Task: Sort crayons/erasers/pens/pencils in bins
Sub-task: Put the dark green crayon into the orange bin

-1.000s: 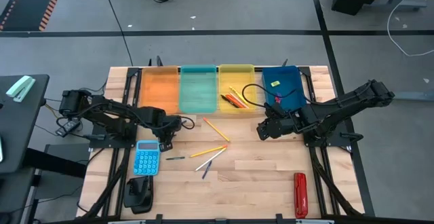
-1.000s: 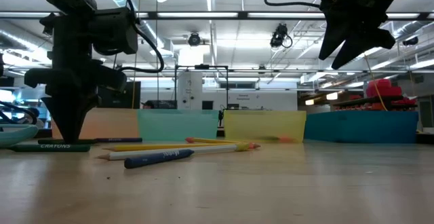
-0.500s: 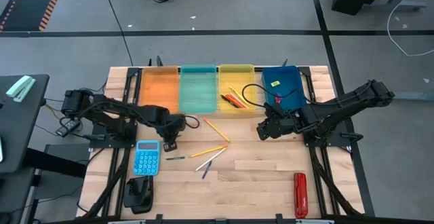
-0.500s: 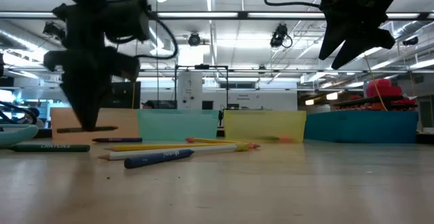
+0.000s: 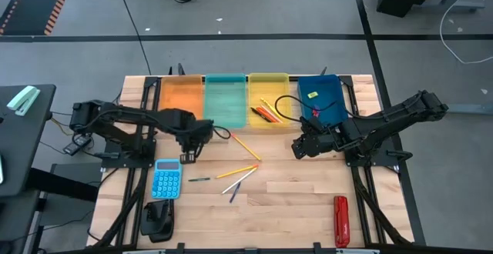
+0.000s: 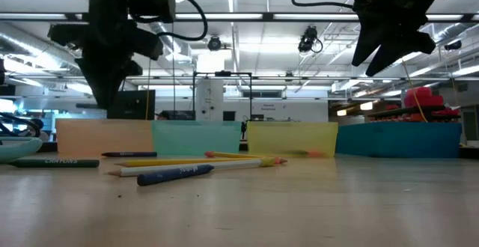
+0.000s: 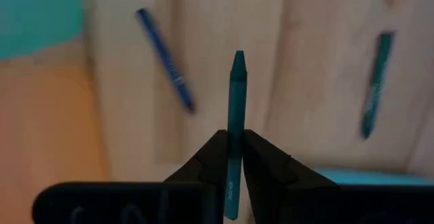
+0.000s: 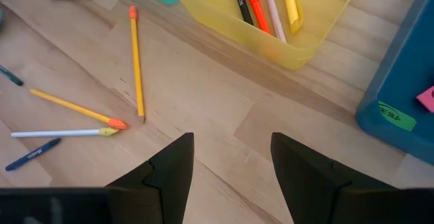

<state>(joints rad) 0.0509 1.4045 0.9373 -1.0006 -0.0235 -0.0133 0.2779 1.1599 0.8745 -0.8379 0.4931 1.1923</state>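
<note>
My left gripper (image 5: 188, 151) hangs above the table just near of the orange bin (image 5: 179, 100) and is shut on a teal crayon (image 7: 235, 102). My right gripper (image 8: 230, 139) is open and hovers above bare wood near the dark blue bin (image 5: 322, 100). Beside these stand the teal bin (image 5: 225, 100) and the yellow bin (image 5: 268, 98), which holds pens and pencils. Two yellow pencils (image 5: 245, 148), a white pencil (image 5: 245, 178), a blue crayon (image 5: 233, 195) and a dark green crayon (image 5: 199, 179) lie flat on the table. My left gripper pinches the teal crayon between its two fingertips (image 7: 215, 149), a little behind the crayon's middle (image 7: 234, 139), coming from above and pointing down. The fingers lie across the crayon. It is lifted clear of the table and sits about level, its pointed end (image 7: 238, 58) sticking out.
A light-blue calculator (image 5: 166, 178) lies near of my left gripper, with a black tool (image 5: 158, 219) at the near left corner. A red oblong tool (image 5: 341, 221) lies at the near right. Bare wood stretches between the loose sticks and the red tool.
My left gripper has risen from just above the table with the teal crayon and moved toward the far edge and a little right, toward the orange bin. The crayon has been lifted clear. My right arm has kept still.
</note>
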